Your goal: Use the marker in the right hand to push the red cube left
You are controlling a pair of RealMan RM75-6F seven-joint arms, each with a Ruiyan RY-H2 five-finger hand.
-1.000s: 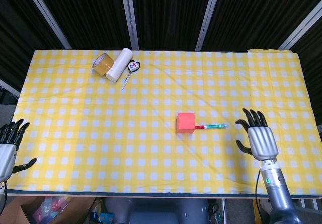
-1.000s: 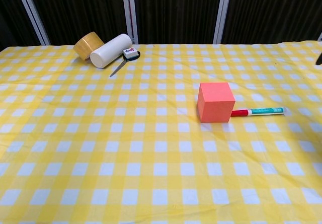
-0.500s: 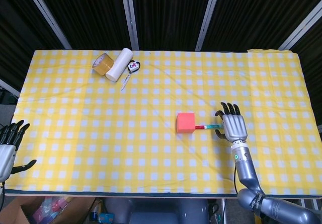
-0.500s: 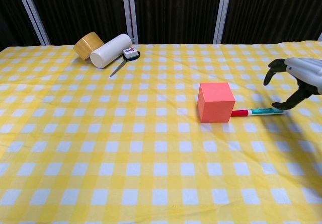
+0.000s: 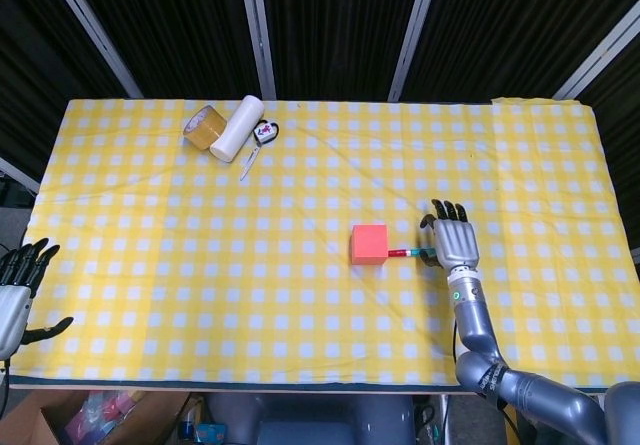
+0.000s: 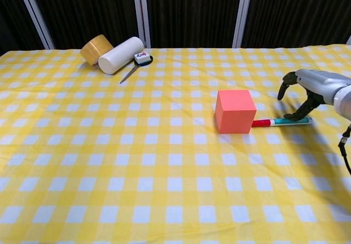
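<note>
The red cube point(image 5: 369, 244) point(image 6: 235, 111) sits on the yellow checked cloth right of the table's middle. A marker point(image 5: 410, 253) point(image 6: 279, 122) with a red cap and teal barrel lies flat, its cap end against the cube's right face. My right hand point(image 5: 453, 237) point(image 6: 310, 88) hovers over the marker's tail end with fingers apart and curved downward. Its thumb tip comes down right by the barrel, and the marker still lies on the cloth. My left hand point(image 5: 15, 290) hangs off the table's near left edge, fingers spread and holding nothing.
At the back left lie a tan tape roll point(image 5: 204, 127) point(image 6: 96, 49), a white cylinder point(image 5: 236, 127) point(image 6: 120, 55), and a pair of scissors with a small white block on its handles. Bare cloth stretches left of the cube.
My right hand has moved from the table's right side leftward and away from me, over the marker's tail. Cube, marker and left hand have stayed put.
</note>
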